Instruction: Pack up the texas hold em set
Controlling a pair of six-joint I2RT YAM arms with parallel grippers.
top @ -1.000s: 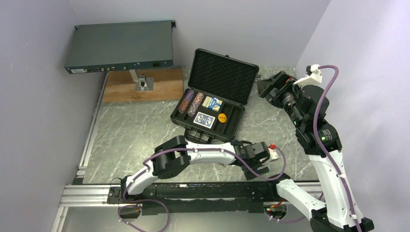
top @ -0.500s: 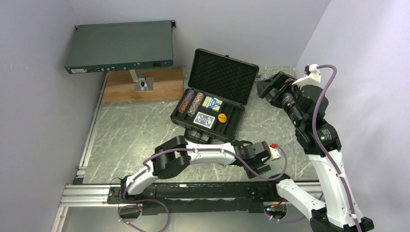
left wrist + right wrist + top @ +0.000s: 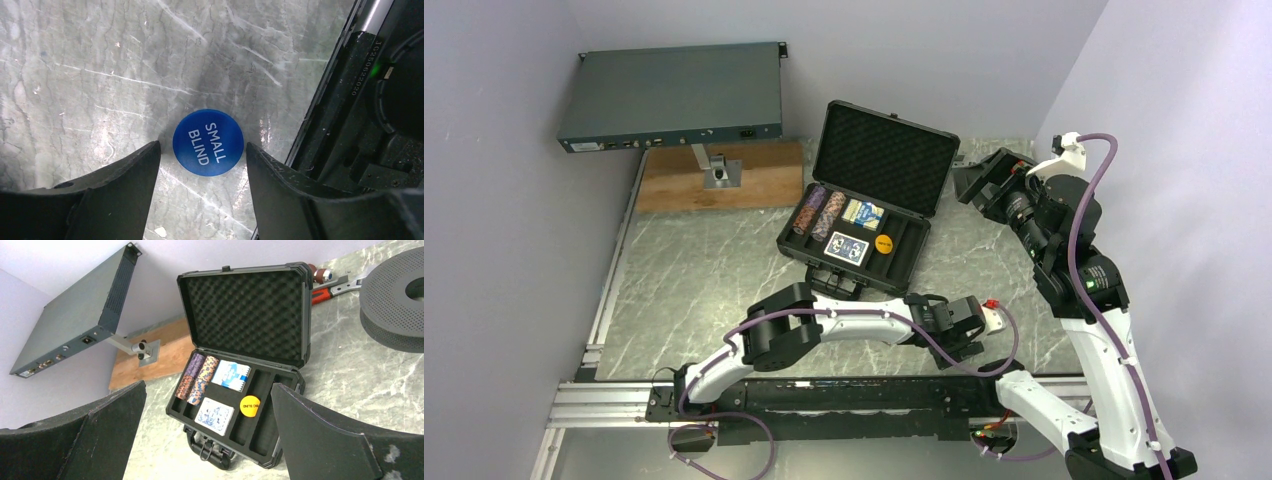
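Well beyond the left gripper (image 3: 201, 150), the briefcase (image 3: 894, 160) lies open. The jaws stand part-spread, with the blue small-blind button (image 3: 208, 142) flat on the table (image 3: 75, 75) between the fingertips. Best to centre it, stay low and pinch the rim squarely, so it does not skid.

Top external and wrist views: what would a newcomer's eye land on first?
The black briefcase stands open mid-table, with chip rolls, card decks and an orange button in its tray. Near the arms' bases, a blue SMALL BLIND button lies flat on the marble table between the open fingers of the left hand.
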